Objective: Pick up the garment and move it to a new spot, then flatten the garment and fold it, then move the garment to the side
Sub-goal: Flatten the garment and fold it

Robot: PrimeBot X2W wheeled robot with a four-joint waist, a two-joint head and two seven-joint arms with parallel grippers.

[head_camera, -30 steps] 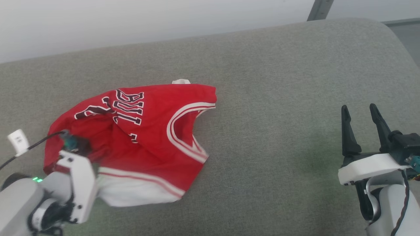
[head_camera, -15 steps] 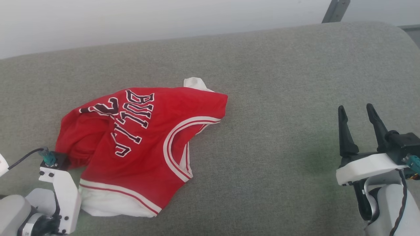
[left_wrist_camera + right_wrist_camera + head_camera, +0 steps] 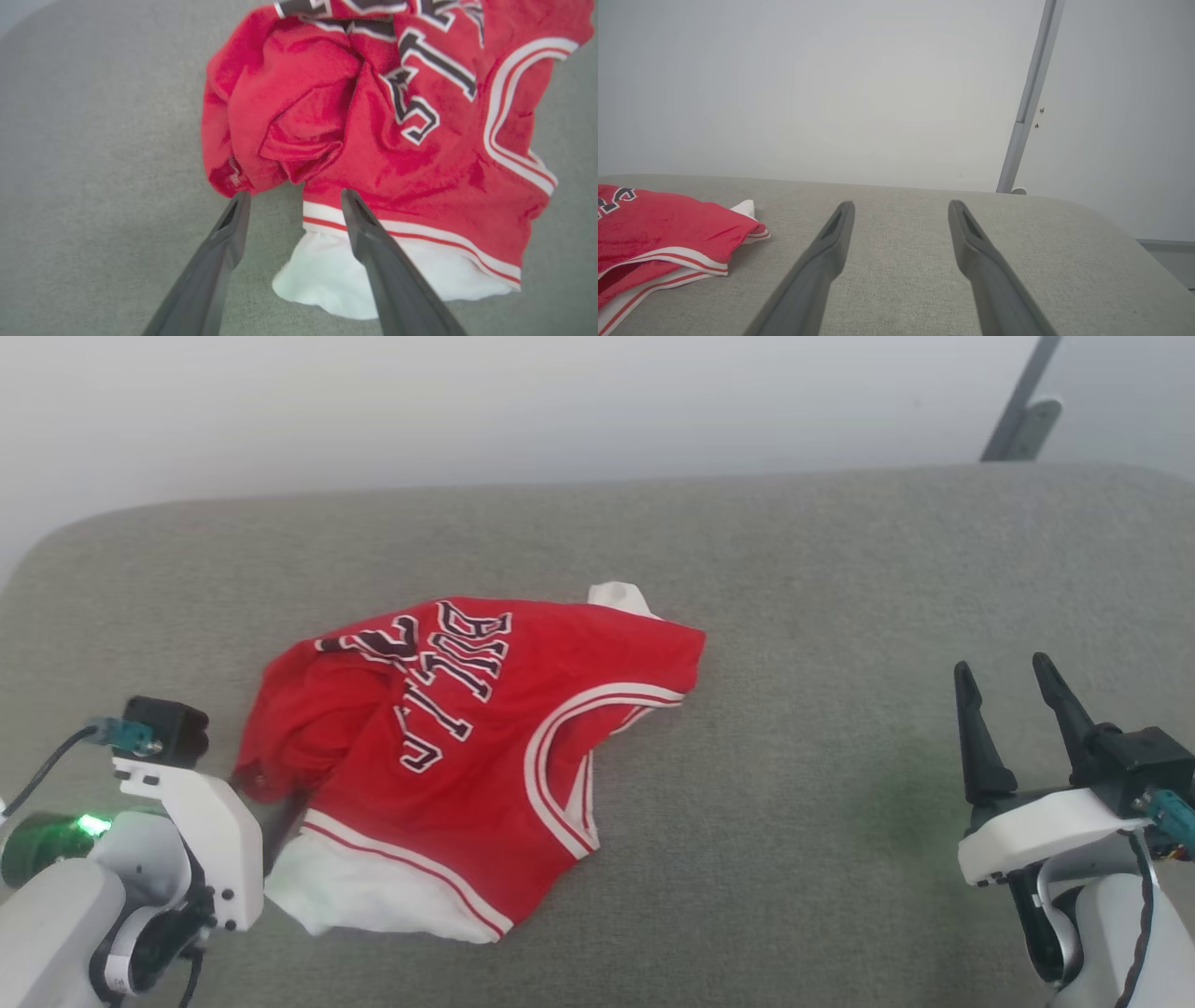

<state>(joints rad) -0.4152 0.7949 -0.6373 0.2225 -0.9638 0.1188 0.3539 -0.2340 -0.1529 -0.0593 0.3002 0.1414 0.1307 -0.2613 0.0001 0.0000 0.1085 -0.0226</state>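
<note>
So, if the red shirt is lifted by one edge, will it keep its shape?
Probably not: the garment lies crumpled in soft folds, so it seems floppy. It would likely hang limp from the pinched edge. It looks thin, so probably light.

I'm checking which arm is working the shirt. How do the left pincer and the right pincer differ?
The left pincer is at the garment's crumpled red edge; the right pincer is well apart from it, over bare grey cushion. The left pincer points down at the garment; the right pincer points more level, toward the pale wall. Shared: both are open and hold nothing.
</note>
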